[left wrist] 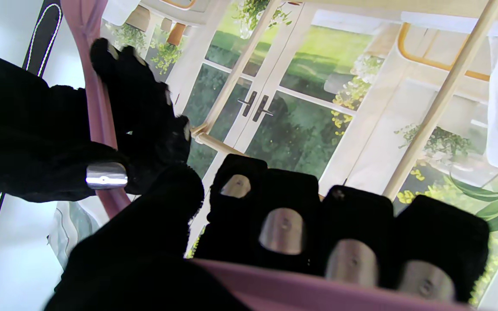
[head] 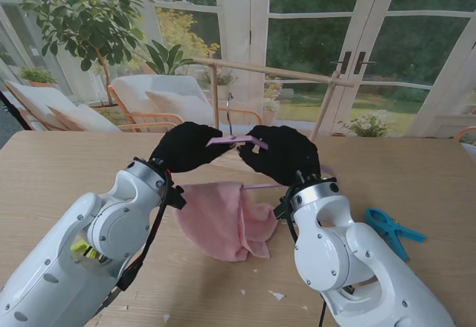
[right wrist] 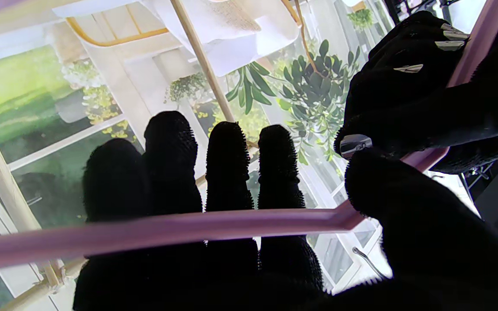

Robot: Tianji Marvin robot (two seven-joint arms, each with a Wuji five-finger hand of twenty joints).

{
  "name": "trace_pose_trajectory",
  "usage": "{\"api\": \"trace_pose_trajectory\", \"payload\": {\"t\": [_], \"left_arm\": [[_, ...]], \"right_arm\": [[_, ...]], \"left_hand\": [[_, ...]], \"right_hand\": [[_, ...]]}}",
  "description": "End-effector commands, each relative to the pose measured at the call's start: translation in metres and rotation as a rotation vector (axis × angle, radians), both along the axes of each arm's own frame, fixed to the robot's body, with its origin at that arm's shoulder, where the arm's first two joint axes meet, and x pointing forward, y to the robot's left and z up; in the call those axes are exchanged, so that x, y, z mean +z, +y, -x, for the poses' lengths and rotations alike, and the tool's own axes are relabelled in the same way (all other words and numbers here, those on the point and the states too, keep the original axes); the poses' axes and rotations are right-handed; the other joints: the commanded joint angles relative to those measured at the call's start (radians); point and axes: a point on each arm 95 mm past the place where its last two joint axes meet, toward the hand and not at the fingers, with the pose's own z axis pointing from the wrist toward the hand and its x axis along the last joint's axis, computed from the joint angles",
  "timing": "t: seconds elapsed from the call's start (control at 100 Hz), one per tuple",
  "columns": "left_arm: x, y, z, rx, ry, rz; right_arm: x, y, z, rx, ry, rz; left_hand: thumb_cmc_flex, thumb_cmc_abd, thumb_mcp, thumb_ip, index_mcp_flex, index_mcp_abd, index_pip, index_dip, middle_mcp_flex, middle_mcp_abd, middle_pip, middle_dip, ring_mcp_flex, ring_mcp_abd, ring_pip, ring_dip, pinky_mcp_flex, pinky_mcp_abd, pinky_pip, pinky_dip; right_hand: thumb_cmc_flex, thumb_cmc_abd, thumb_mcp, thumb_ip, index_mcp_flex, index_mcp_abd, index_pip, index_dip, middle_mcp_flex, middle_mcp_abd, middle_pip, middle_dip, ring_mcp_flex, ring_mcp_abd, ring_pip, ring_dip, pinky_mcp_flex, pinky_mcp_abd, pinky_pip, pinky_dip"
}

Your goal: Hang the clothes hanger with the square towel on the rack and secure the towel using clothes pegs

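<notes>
No containers in view. In the stand view the left arm (head: 82, 253) rises from the lower left corner to the left hand (head: 186, 147) at frame centre, its fingers closed on the left shoulder of the pink hanger (head: 236, 141). The hanger is held off the table (head: 67, 171), with the pink towel (head: 223, 219) draped from its lower bar and sagging onto the tabletop between the two forearms. Directly behind the hands, at upper centre, stands the wooden rack (head: 271, 70); its rail is bare and the hanger's metal hook (head: 229, 108) sits just under it, not on it. The right hand (head: 286, 152) is opening at the hanger's right shoulder, and the right wrist view shows the bar crossing its fingers (right wrist: 227, 147). At lower right a blue peg (head: 393, 229) lies alone on open table, well apart from the towel. Small white scraps (head: 275, 295) lie by the near edge.
</notes>
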Motion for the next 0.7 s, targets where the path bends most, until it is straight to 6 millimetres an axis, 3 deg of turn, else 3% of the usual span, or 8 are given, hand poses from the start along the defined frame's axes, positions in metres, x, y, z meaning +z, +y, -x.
{"api": "trace_pose_trajectory", "payload": {"t": [0.0, 0.19, 0.31, 0.69], "left_arm": [[0.003, -0.001, 0.001, -0.005, 0.001, -0.003], [0.004, -0.001, -0.001, 0.000, -0.006, -0.005], [0.005, -0.001, -0.001, 0.004, -0.006, 0.001], [0.009, -0.001, -0.003, 0.013, -0.012, 0.041]], "right_arm": [[0.003, 0.002, 0.004, 0.014, -0.004, 0.003], [0.006, 0.002, 0.009, 0.010, -0.038, 0.029], [0.010, 0.000, 0.014, -0.007, -0.070, 0.048], [0.005, -0.016, 0.057, -0.041, -0.163, 0.011]], "left_hand": [[0.029, 0.050, -0.024, 0.031, 0.029, -0.010, 0.038, 0.027, 0.053, -0.040, 0.040, 0.021, 0.060, -0.042, 0.153, 0.004, 0.047, -0.025, 0.302, 0.045], [0.034, 0.056, -0.035, 0.030, 0.033, -0.018, 0.039, 0.030, 0.054, -0.041, 0.041, 0.024, 0.060, -0.043, 0.154, 0.005, 0.047, -0.027, 0.302, 0.058], [0.034, 0.058, -0.039, 0.030, 0.036, -0.019, 0.038, 0.032, 0.054, -0.039, 0.044, 0.025, 0.060, -0.044, 0.155, 0.007, 0.046, -0.025, 0.302, 0.062], [0.041, 0.081, -0.055, 0.026, 0.046, -0.030, 0.041, 0.039, 0.055, -0.036, 0.059, 0.025, 0.059, -0.045, 0.159, 0.015, 0.043, -0.014, 0.302, 0.080]], "right_hand": [[-0.030, -0.007, -0.035, -0.041, -0.066, 0.021, -0.082, -0.056, -0.067, 0.006, -0.093, -0.072, -0.077, 0.015, -0.083, -0.030, -0.077, -0.018, -0.061, 0.647], [-0.051, 0.004, -0.103, -0.054, -0.232, 0.061, -0.251, -0.183, -0.267, 0.031, -0.267, -0.207, -0.302, 0.004, -0.305, -0.105, -0.327, 0.019, -0.366, 0.625], [-0.055, 0.021, -0.129, -0.054, -0.296, 0.070, -0.279, -0.202, -0.362, 0.034, -0.267, -0.212, -0.386, -0.007, -0.384, -0.135, -0.408, 0.028, -0.490, 0.609], [0.011, 0.042, -0.151, -0.042, -0.315, 0.049, -0.264, -0.191, -0.393, 0.017, -0.248, -0.211, -0.398, -0.005, -0.411, -0.154, -0.414, 0.042, -0.542, 0.615]]}}
